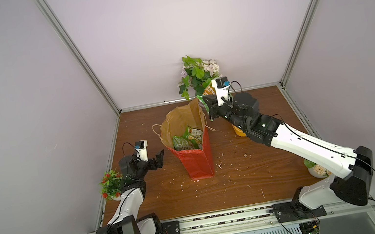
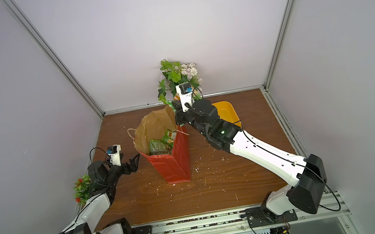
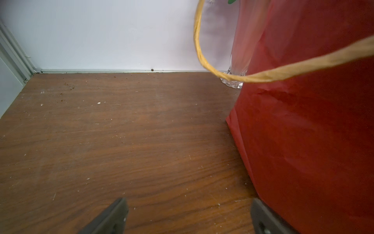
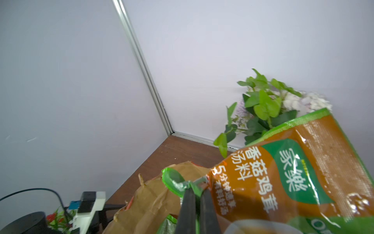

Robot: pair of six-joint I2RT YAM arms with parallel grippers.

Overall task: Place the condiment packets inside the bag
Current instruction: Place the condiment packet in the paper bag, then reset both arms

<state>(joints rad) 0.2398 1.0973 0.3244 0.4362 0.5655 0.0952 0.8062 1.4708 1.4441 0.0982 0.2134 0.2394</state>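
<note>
The bag (image 1: 197, 158), red outside and brown inside, stands open in the middle of the wooden table in both top views (image 2: 176, 163). Several green condiment packets (image 1: 189, 139) lie inside it. My right gripper (image 1: 206, 105) hangs at the bag's far rim, shut on the green edge of a brown-and-green condiment packet (image 4: 293, 182). That packet sticks up behind the gripper (image 2: 176, 96), and the bag's mouth (image 4: 151, 202) lies just below it. My left gripper (image 1: 159, 157) stands open and empty beside the bag's left wall (image 3: 303, 141), under its cord handle (image 3: 263, 75).
A yellow tub (image 2: 228, 113) sits under my right arm. A leafy bouquet in a glass vase (image 1: 197, 74) stands at the back wall. A small red-flowered plant (image 1: 111, 183) is by my left arm, and a white pot (image 1: 316, 169) at the right.
</note>
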